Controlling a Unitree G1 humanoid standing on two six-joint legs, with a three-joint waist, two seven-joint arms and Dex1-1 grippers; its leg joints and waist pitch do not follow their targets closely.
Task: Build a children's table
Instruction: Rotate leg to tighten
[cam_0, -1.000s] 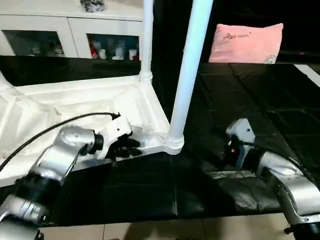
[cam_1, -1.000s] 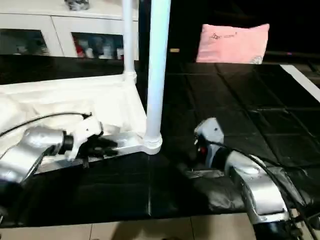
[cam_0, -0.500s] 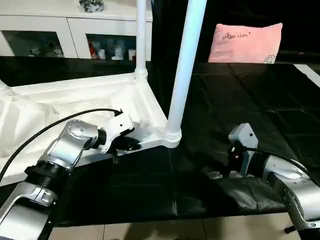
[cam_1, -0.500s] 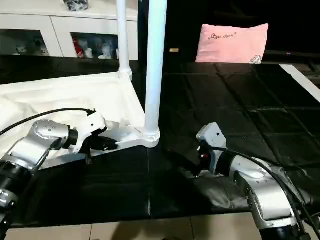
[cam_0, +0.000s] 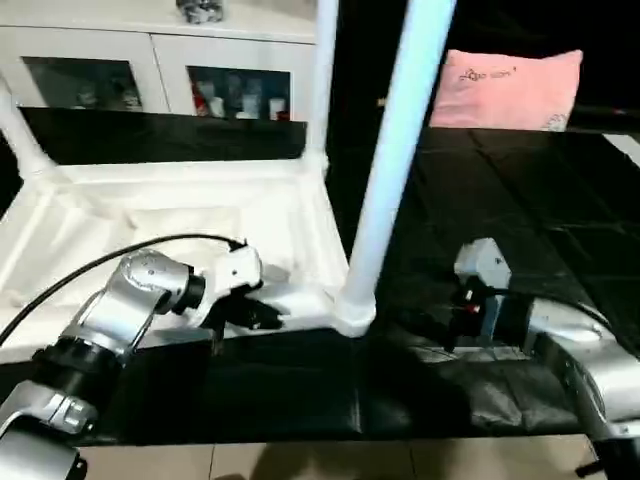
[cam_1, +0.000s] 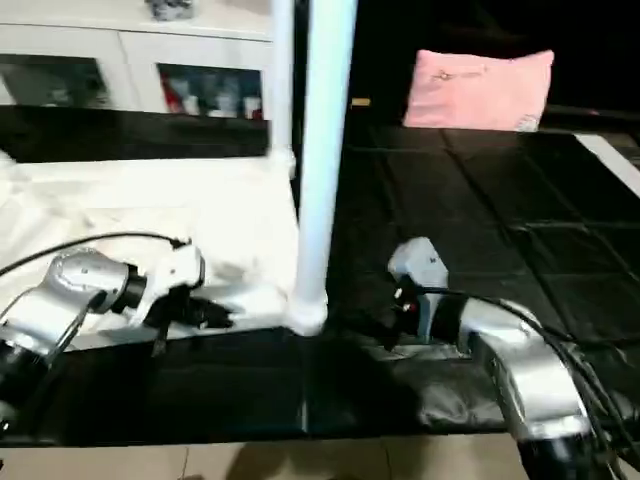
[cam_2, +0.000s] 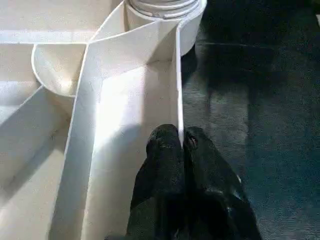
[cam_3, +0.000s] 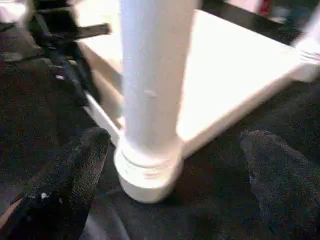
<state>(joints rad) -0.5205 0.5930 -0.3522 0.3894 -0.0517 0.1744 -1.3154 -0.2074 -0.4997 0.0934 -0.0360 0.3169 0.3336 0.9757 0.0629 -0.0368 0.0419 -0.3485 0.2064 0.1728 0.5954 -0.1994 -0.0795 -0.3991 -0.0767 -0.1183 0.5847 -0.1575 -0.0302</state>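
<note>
Our left gripper (cam_2: 182, 142) is pinched on the thin outer wall of the tabletop (cam_0: 150, 215), one black finger inside the rim and one outside, just short of the near corner socket (cam_0: 352, 313). Our right gripper (cam_3: 175, 175) stands spread wide, its two fingers (cam_3: 75, 170) apart to the right of the near leg (cam_0: 400, 160) at its base, not touching it.

We see the tabletop lying upside down on the black mat (cam_0: 520, 200), its ribbed underside facing up. The near leg rises upright from the corner socket and runs out of the top of the head views. A second leg (cam_0: 322, 80) stands in the far corner socket behind it, and part of a third leg (cam_0: 22, 135) slants at the far left corner.

We can make out a small dark marking on the pink pillow (cam_0: 512, 88) at the far edge of the mat, but it is too blurred for us to read. Behind the tabletop stands the white cabinet (cam_0: 150, 60) with glass doors, small items dimly visible inside. A black cable (cam_0: 100, 262) arcs over our left forearm (cam_0: 120, 310). The near leg stands between our two grippers, and our right forearm (cam_0: 575, 350) lies low over the mat near a crumpled fold.
</note>
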